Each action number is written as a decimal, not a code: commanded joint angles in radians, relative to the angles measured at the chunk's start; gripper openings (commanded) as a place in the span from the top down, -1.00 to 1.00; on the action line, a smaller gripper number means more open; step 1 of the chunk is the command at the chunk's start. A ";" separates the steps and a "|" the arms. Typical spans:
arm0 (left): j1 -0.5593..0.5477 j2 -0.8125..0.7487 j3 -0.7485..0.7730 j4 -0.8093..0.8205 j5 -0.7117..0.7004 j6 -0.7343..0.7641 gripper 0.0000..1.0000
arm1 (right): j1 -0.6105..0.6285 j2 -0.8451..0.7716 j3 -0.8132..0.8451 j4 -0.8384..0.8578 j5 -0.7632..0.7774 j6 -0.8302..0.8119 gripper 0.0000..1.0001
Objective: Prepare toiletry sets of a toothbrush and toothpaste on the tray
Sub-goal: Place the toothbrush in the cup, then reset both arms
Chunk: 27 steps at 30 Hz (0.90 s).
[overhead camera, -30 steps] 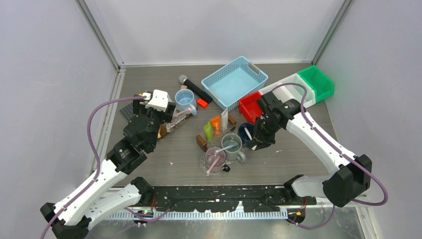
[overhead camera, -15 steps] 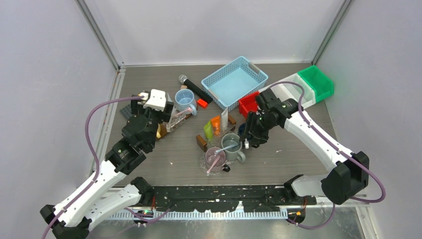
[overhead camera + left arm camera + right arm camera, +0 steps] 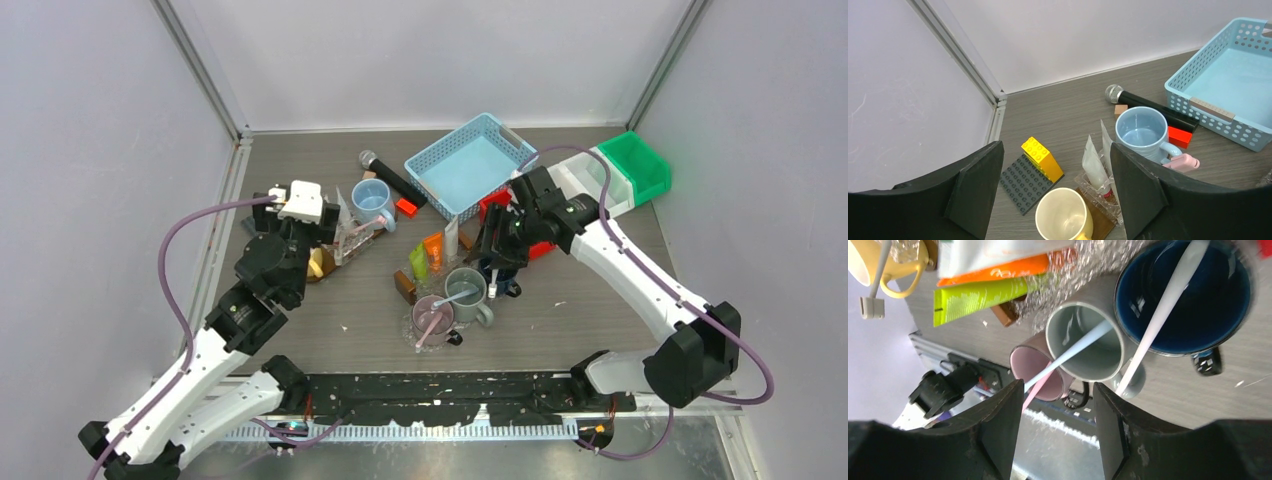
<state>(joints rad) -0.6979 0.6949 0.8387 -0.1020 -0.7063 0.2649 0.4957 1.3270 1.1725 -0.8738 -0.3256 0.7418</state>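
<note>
Grey wood-grain tabletop (image 3: 295, 160) bare at upper left, walled three sides; left gripper (image 3: 1055, 192) wide over yellow mug (image 3: 1063, 220); right gripper (image 3: 1058, 435) parted, empty, above centre mugs (image 3: 1088, 360) holding white, blue, pink toothbrushes (image 3: 1163, 310) beside orange tube (image 3: 993, 272), green tube (image 3: 978, 300).

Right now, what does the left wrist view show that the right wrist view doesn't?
Only left wrist: the blue basket, black microphone, light blue mug and yellow brick. Only right wrist: the orange tube, green tube, and toothbrushes standing in the grey mug, pink mug and dark blue mug. Both: the yellow mug and the table.
</note>
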 commanded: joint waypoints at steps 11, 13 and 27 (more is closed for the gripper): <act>0.007 -0.193 0.081 -0.066 -0.072 -0.002 -0.63 | 0.003 -0.327 0.131 0.106 0.761 -0.365 -0.67; 0.008 -0.238 0.101 -0.106 -0.096 0.008 -0.65 | 0.003 -0.413 0.094 0.156 0.860 -0.405 -0.95; 0.006 -0.534 0.175 -0.284 -0.153 0.002 -0.85 | 0.003 -0.938 -0.235 0.531 1.247 -0.720 -0.99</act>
<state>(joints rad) -0.6968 0.2115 1.0321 -0.3401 -0.8318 0.2714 0.4957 0.4953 1.0157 -0.5148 0.7776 0.1474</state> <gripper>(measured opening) 0.915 0.995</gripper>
